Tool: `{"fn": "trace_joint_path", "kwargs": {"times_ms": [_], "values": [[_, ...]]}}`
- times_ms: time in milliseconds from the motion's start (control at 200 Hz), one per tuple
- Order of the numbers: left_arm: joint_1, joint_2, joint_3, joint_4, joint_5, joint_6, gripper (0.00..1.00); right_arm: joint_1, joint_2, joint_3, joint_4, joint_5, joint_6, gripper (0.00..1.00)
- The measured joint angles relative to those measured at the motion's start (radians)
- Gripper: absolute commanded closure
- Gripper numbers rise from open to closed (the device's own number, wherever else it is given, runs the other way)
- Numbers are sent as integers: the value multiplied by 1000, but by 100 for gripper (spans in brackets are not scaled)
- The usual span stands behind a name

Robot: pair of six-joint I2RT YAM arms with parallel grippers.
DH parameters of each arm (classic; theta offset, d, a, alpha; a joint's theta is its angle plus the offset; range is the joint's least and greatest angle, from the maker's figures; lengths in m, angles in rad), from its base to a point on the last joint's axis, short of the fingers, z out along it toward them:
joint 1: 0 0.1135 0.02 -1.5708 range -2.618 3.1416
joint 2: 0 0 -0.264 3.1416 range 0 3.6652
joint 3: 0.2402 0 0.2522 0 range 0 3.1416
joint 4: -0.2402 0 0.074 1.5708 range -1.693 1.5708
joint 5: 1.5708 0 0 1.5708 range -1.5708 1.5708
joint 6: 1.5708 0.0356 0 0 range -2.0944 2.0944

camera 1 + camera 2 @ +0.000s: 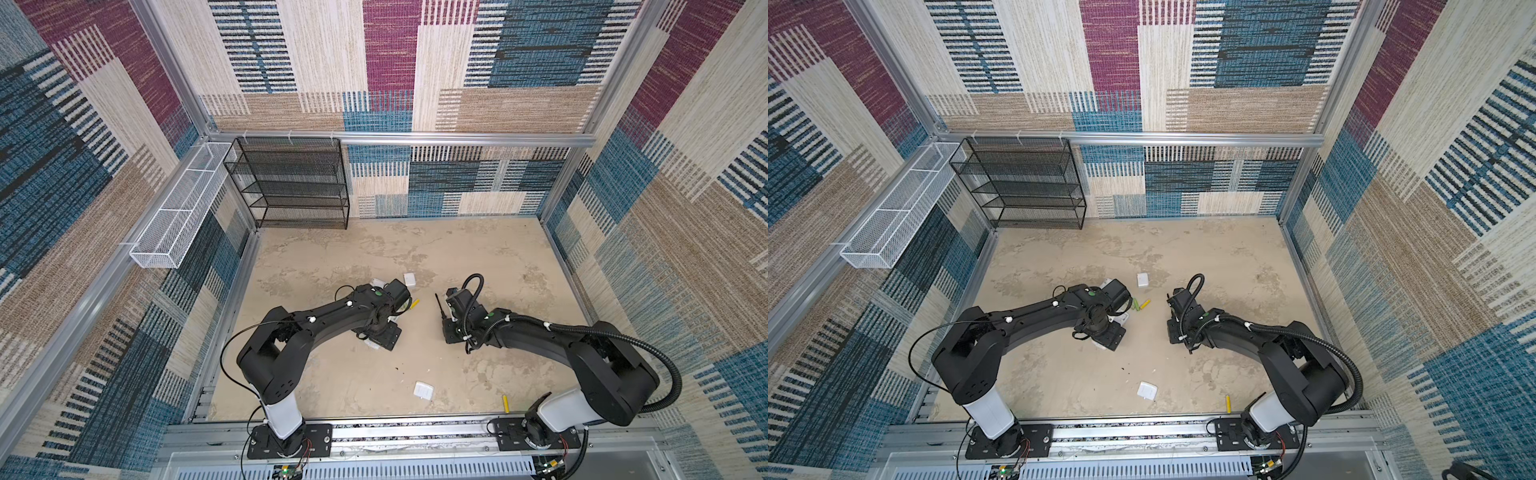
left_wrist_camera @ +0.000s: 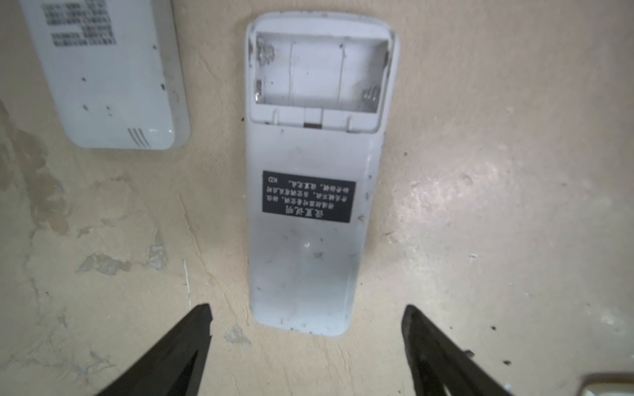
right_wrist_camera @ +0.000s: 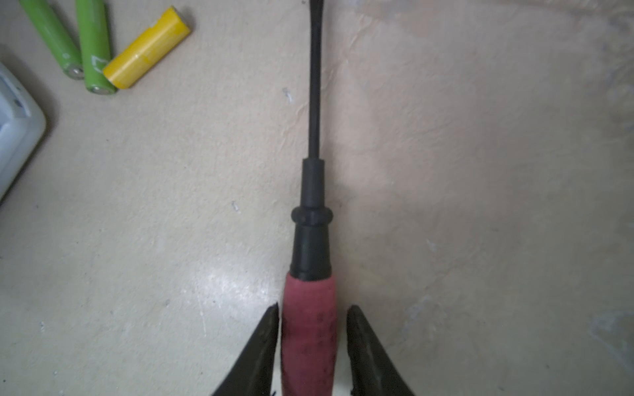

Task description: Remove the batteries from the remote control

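1. The left gripper (image 2: 306, 317) stands wide open and holds nothing. Its black fingers (image 2: 185, 343) flank the near end of a white plastic remote control (image 2: 308, 267) without touching it.
2. That remote lies back-up on the beige table (image 2: 480, 205), its battery compartment (image 2: 319, 75) uncovered and empty.
3. The right gripper (image 3: 312, 315) is slightly parted around the red handle of a black-shafted screwdriver (image 3: 310, 240), with thin gaps on both sides.
4. Two light green cylindrical batteries (image 3: 92, 48) and a yellow battery (image 3: 147, 48) lie bunched on the table.
5. A second yellow battery (image 1: 506, 402) lies well apart, near the table's front edge.

Tabletop (image 1: 498, 257) with remote (image 2: 308, 240), batteries (image 3: 94, 48), covers (image 1: 423, 390), perhaps screwdriver (image 3: 310, 240)
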Motion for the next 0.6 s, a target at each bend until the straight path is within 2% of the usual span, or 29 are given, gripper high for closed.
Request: {"fn": "trace_joint_path", "kwargs": {"times_ms": [180,245,305,436,596], "values": [[0,-39,17,-17,-29,0,5,-5,-6,28,-5,-5,-24,41],[5,-70,17,-17,-39,-2,3,-14,-26,49,-4,-5,-39,22],[11,-100,17,-14,-55,-3,2,-29,-42,73,-3,-12,-56,0],[43,-184,0,10,-127,-16,2,-77,-78,101,3,-11,-99,0],[133,-300,-40,33,-285,-54,1,-177,-128,92,54,1,-161,0]]}}
